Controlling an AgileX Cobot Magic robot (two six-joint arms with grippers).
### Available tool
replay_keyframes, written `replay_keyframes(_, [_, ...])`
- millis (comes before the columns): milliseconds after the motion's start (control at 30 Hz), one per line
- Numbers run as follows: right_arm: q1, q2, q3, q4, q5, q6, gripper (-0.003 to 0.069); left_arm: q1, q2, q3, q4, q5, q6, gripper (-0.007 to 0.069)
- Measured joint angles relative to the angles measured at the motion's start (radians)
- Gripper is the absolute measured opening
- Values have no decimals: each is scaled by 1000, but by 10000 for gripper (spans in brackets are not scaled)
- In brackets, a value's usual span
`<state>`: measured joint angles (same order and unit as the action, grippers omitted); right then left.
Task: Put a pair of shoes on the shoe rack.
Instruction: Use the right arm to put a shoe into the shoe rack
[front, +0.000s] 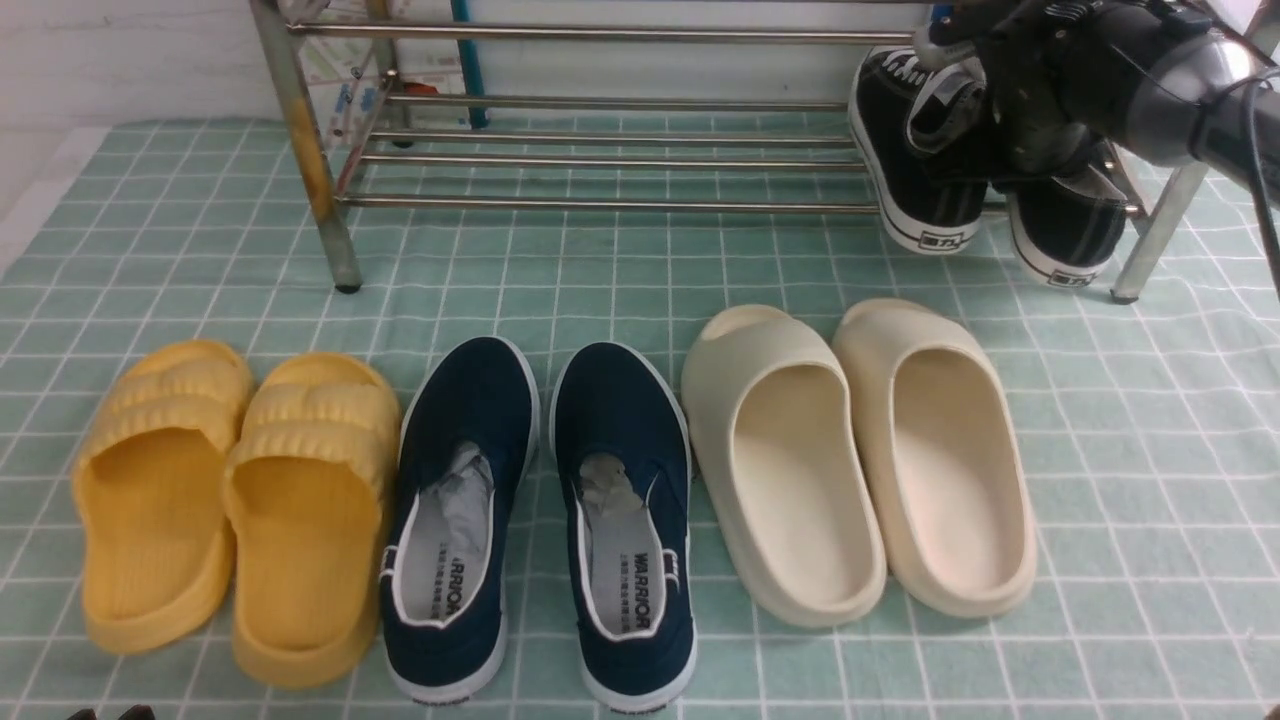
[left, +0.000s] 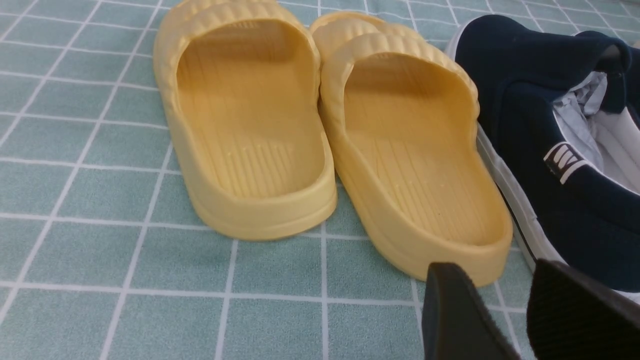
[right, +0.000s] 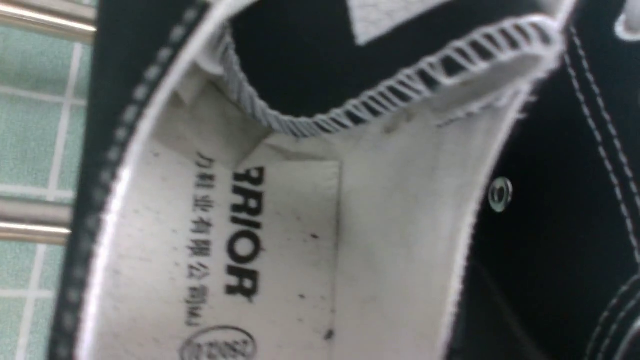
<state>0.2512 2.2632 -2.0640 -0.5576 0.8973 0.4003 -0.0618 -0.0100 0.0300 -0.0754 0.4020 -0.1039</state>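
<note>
Plainly, the sneakers (front: 925, 190) are seen at the upper right of the front view, set on the lower bars of the rack (front: 600, 205) with their heels hanging over the front bar. They are partly covered by the right gripper (front: 1030, 135). Whether its jaws are apart or clamped cannot be told, since only a sneaker's white lining is shown in its wrist view. Across the lower frame, yellow slippers (front: 230, 500), navy slip-ons (front: 540, 520) and cream slippers (front: 860, 460) are lined up on a checked cloth (front: 1150, 450). The left gripper (left: 495, 272) is held empty, its fingers apart, just beside the yellow slippers.
</note>
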Motion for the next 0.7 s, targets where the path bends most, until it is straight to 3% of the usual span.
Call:
replay_keyframes(167, [5,-30,-4,30,51,-30,481,0,0,0,0,0,0,238])
replay_keyframes(333, [8,-69,-6,112,120,-46,573,0,0,0,0,0,0,238])
replay_keyframes(500, [8,-83,-6,189,221,-142,564,0,0,0,0,0,0,238])
replay_keyframes(633, [8,-99,-6,242,274,-214,506,0,0,0,0,0,0,238])
replay_keyframes(700, [8,-135,-6,262,286,-243,437,0,0,0,0,0,0,238])
